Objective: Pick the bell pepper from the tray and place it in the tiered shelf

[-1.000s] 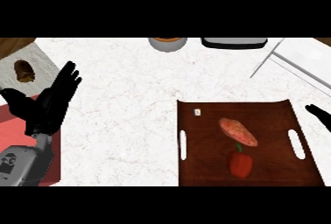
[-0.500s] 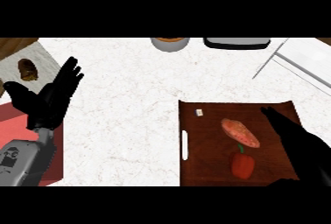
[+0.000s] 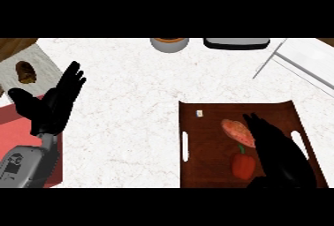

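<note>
**Right hand now over the tray, beside the pepper**

The white marble counter (image 3: 143, 110) spreads out ahead of both hands. The dark brown tray (image 3: 209, 163) lies under the right hand (image 3: 277, 152), with slot handles in its two short sides. Half a second ago this hand covered only the tray's right part; now it has come further in over the tray, and its fingertips (image 3: 251, 118) overlap the right edge of the pinkish, speckled piece of food (image 3: 235, 131). The fingers are straight and close together and hold nothing.

The left hand (image 3: 52, 106) shows at the left edge, open, fingers up, resting over the counter's edge above a red mat (image 3: 16, 121); it has barely changed from the earlier pictures.

The tiered shelf (image 3: 297, 59) shows as a white frame far ahead of the right hand, toward the upper right corner. Ahead of the left hand a brown item (image 3: 24, 71) lies on a pale board (image 3: 39, 66). A grey bowl (image 3: 169, 44) and a dark-rimmed container (image 3: 236, 43) stand at the counter's far edge.

The red bell pepper (image 3: 244, 166) lies on the tray just left of the right palm, not gripped. Its long axis runs toward and away from the robot, and the green stem points away, toward the pinkish food. It has not moved since the earlier pictures.

A tiny pale tag (image 3: 199, 114) lies ahead and left of the fingertips; any writing on it is too small to read.
</note>
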Available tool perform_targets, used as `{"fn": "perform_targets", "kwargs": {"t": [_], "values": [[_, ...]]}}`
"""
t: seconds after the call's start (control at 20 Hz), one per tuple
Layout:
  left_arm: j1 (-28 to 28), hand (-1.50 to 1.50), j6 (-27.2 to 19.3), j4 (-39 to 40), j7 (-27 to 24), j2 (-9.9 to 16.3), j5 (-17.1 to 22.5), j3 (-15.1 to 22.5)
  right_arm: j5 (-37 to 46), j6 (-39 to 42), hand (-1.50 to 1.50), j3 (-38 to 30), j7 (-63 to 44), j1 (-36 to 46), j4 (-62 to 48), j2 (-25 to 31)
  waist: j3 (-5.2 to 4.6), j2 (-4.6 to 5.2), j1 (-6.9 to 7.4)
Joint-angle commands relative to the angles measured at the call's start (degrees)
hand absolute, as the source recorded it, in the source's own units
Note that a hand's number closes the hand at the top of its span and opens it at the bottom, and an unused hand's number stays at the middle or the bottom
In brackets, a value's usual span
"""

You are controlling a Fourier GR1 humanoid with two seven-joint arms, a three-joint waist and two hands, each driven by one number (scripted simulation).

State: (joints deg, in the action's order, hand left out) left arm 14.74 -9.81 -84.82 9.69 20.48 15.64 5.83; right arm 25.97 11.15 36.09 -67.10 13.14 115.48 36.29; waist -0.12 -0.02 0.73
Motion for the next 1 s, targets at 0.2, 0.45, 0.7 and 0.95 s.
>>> {"fn": "perform_targets", "kwargs": {"t": [0.2,0.45,0.7,0.95], "values": [[-1.70,0.00,2.44,2.21,-2.90,-0.72,-0.40,-0.89,3.72,4.90,-1.50,3.34,-11.47,1.38,-4.15,-6.36,0.03,0.05,-0.35],[-1.38,0.00,0.12,-0.43,0.26,-1.11,-1.47,-1.58,4.39,6.45,-1.50,1.64,-9.57,-4.26,0.18,-3.48,0.07,-0.14,-1.03],[-1.55,0.00,2.04,0.99,-1.89,-1.92,-2.32,-1.98,10.31,3.28,-1.50,1.75,-6.16,-3.02,-7.83,-10.59,0.09,0.03,-0.69],[-2.64,0.00,2.77,-1.83,-0.32,-2.31,-2.28,-2.46,13.26,2.04,-1.50,0.85,-1.64,-8.05,-8.78,-11.16,0.11,-0.03,-0.81]]}}
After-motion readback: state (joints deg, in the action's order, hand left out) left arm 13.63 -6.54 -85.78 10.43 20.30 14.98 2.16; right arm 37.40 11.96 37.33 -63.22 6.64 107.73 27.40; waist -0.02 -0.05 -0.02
